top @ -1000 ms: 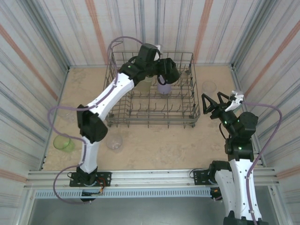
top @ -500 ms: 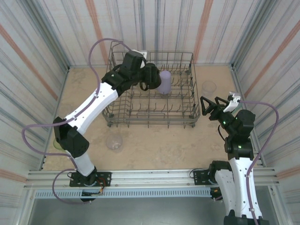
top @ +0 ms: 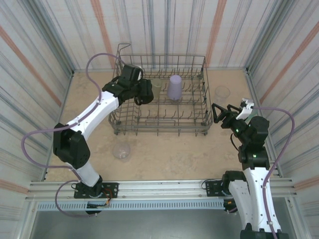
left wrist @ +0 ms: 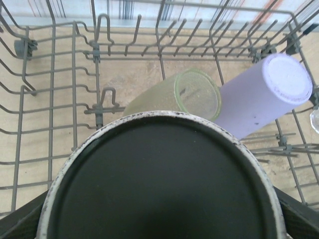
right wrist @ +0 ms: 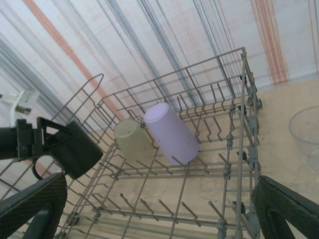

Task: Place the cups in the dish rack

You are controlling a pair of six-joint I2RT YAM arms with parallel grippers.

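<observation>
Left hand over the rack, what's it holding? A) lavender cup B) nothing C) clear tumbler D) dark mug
D: the left hand grips the dark mug above the dish rack, while the lavender cup rests base-up inside it.

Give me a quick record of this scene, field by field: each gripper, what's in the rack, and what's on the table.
left gripper: shut on the dark mug, at the far left of the dish rack
right gripper: open, empty, to the right of the rack
in rack: lavender cup and olive-yellow cup, side by side, bases up, tilted
on table: near clear cup in front of the rack; right clear cup beside its right wall
</observation>
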